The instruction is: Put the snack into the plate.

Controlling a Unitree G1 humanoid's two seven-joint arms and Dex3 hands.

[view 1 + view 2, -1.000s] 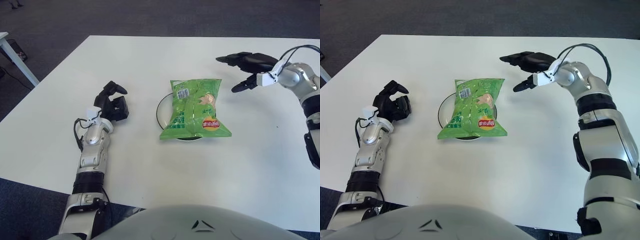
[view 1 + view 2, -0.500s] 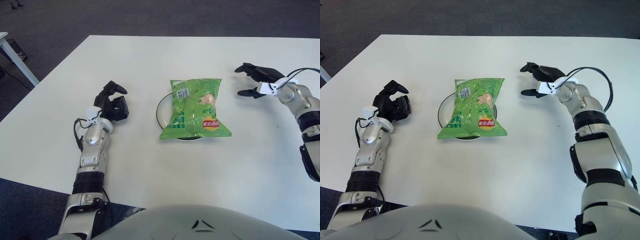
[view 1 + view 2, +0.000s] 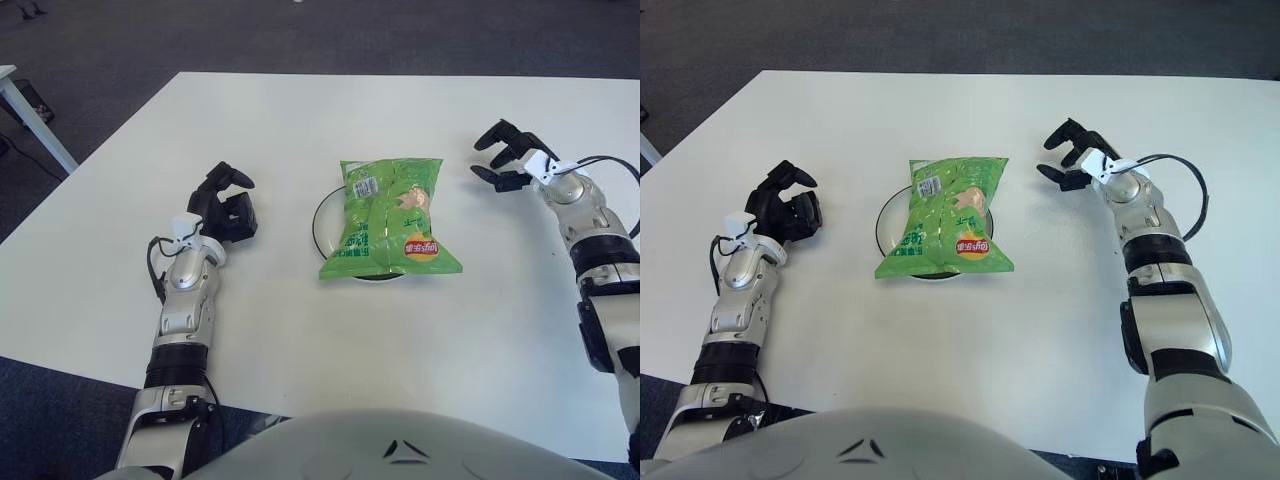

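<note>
starting on your left — the left hand (image 3: 228,205) shows beside the plate, out to its left side on the white table (image 3: 300,330), fingers curled in on themselves and holding nothing. whether it touches the tabletop, you can't tell from here. it's out of the play, which makes sense: the bag is well to its right and needs nothing from it.

moving right, there's the snack (image 3: 391,218), a green crisp bag lying flat across the plate (image 3: 322,222). the bag is wider than the dish, but part of the plate shows on the side nearer your left hand, and its dark rim also peeks out below and to the right of the bag; the rest of the plate is covered, and you can't confirm how squarely the bag is centred. the lower corners overhang onto the table. by my read the job looks essentially done — the bag sits on the plate, not beside it.

further right, the right hand (image 3: 510,157) is off to the bag's right with clear table between them, fingers spread loosely, gripping nothing. empty and apart from the bag reads like a release posture. its forearm runs off the frame edge, so the elbow is cut off.
</note>
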